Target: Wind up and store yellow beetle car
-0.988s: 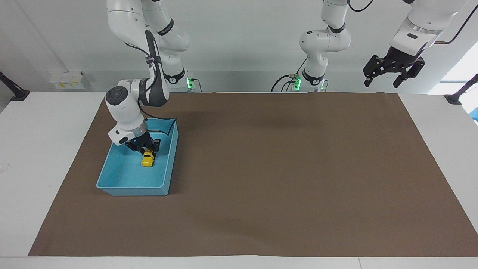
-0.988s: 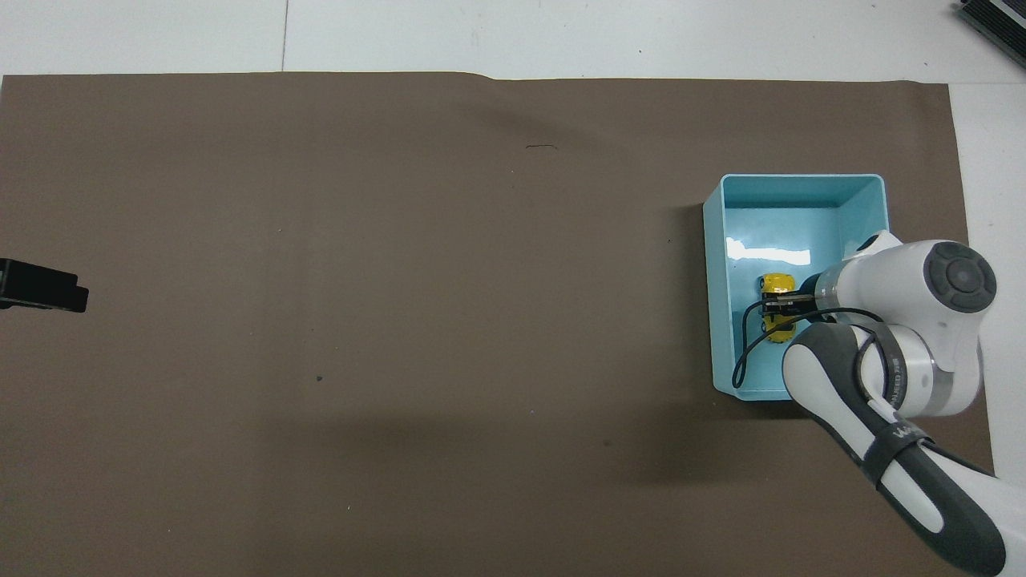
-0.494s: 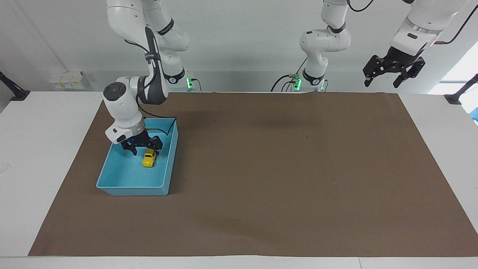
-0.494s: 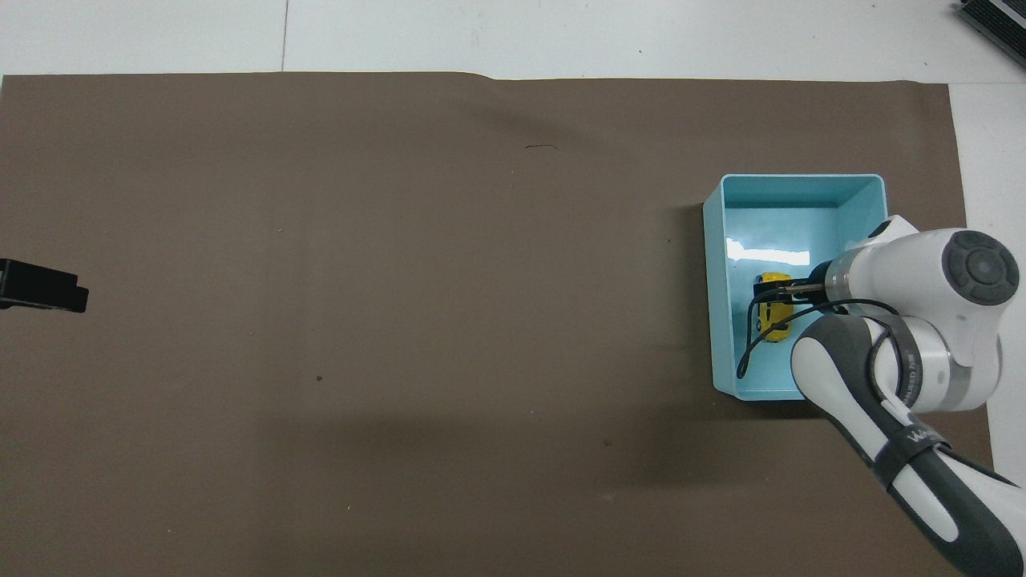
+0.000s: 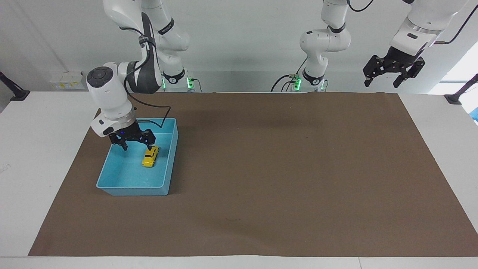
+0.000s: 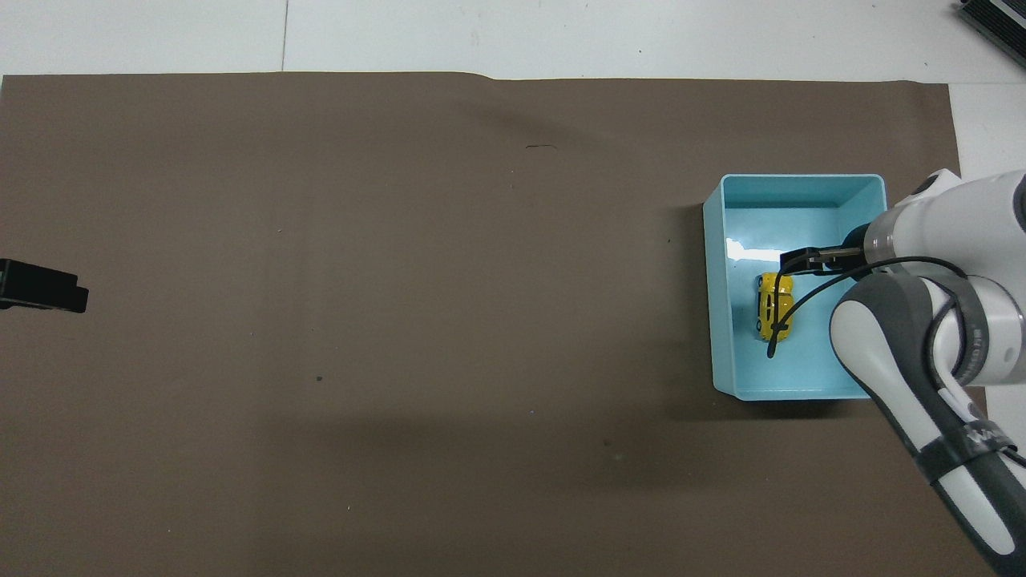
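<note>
The yellow beetle car (image 5: 150, 156) lies on the floor of the light-blue bin (image 5: 130, 185), free of any gripper. It also shows in the overhead view (image 6: 774, 309), inside the bin (image 6: 801, 178). My right gripper (image 5: 138, 145) is open and empty, up in the air over the bin's middle, just above the car and apart from it. One of its fingers (image 6: 804, 260) shows in the overhead view; the arm hides the other. My left gripper (image 5: 382, 80) is open and waits, raised over the left arm's end of the table.
A brown mat (image 5: 280, 168) covers most of the white table, and the bin stands on it toward the right arm's end. A black cable (image 6: 789, 308) from the right wrist hangs over the bin. The left gripper's tip (image 6: 40, 290) shows at the overhead view's edge.
My right gripper has let go of the car, opened, and risen away from it. The car stays on the bin's floor. The left arm has not moved.
</note>
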`<act>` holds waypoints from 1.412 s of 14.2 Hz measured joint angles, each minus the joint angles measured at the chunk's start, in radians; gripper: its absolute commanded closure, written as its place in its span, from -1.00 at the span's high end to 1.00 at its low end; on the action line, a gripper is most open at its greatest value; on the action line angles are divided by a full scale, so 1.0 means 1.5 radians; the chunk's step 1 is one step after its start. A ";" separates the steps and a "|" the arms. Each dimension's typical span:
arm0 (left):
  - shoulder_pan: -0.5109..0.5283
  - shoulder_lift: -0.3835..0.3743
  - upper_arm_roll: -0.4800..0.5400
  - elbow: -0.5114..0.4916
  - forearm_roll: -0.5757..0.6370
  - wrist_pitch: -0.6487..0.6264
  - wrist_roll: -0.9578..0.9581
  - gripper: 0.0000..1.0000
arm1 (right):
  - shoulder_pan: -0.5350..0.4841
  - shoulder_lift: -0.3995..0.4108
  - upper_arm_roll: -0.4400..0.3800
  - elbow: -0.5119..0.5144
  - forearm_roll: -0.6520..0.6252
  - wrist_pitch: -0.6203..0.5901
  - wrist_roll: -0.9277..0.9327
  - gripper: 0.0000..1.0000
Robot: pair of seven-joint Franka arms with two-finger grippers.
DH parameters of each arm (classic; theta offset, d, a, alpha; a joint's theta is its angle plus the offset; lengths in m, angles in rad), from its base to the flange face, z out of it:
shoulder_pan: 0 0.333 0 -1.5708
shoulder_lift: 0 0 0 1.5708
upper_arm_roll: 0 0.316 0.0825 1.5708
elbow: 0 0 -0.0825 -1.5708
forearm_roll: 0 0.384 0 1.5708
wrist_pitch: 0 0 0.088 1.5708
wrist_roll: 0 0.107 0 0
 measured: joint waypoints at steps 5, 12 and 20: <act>0.000 0.000 0.000 0.000 0.000 0.000 0.000 1.00 | 0.000 0.000 0.000 0.077 0.000 -0.104 0.000 1.00; 0.000 0.000 0.000 0.000 0.000 0.000 0.000 1.00 | -0.002 -0.016 -0.002 0.212 0.000 -0.279 0.000 1.00; 0.000 0.000 0.000 0.000 0.000 0.000 0.000 1.00 | 0.001 -0.042 -0.001 0.249 0.001 -0.361 0.000 1.00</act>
